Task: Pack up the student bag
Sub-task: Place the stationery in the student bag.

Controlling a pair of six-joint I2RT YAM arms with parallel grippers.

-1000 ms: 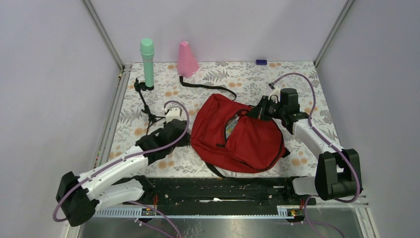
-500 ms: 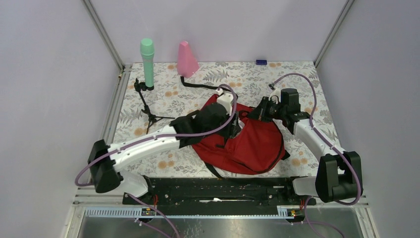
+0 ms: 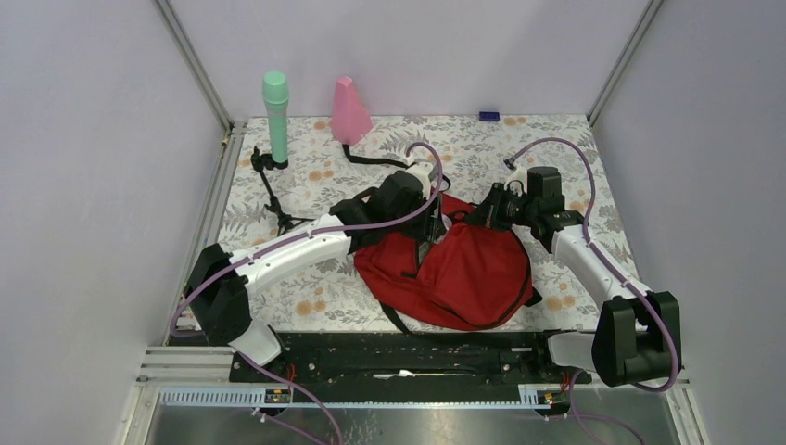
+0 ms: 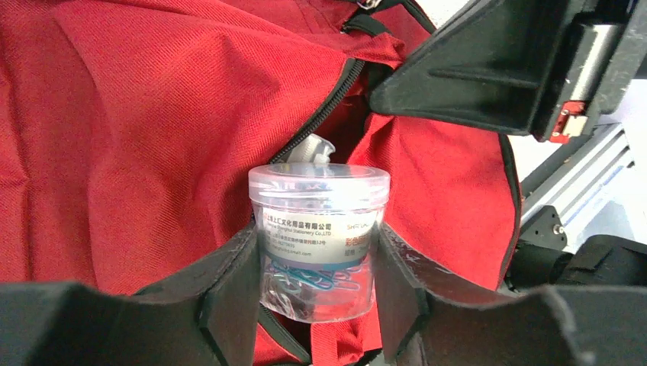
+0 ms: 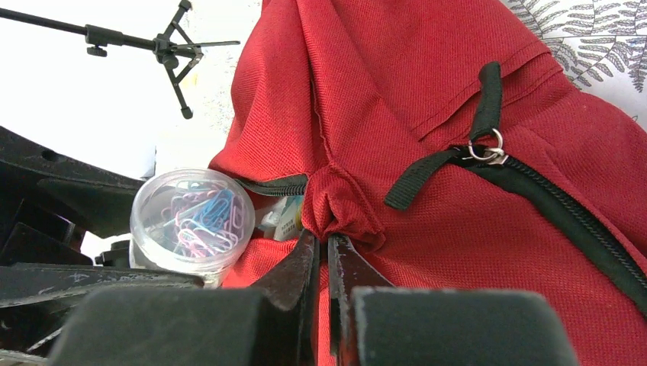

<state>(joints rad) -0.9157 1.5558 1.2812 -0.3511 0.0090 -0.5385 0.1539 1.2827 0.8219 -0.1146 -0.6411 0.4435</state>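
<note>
The student bag (image 3: 468, 273) lies in the middle of the table, a large red backpack with black zippers. My right gripper (image 5: 324, 238) is shut on a bunched fold of red fabric at the edge of the bag's opening (image 5: 336, 206), holding it up. My left gripper (image 4: 315, 236) is shut on a clear plastic jar of coloured paper clips (image 4: 319, 229), held upright just over the zipper opening. The jar (image 5: 191, 217) also shows in the right wrist view, beside the lifted edge. A white item (image 4: 313, 149) shows inside the opening.
A green cylinder (image 3: 275, 111) on a black tripod stand (image 3: 274, 197) is at the back left. A pink cone (image 3: 350, 111) stands beside it. A small blue object (image 3: 488, 116) lies at the back wall. A black strap (image 3: 385, 163) trails behind the bag.
My left arm has swung from the table's left side rightward and back, and now reaches over the bag's opening. The right gripper has kept its hold on the fabric.
</note>
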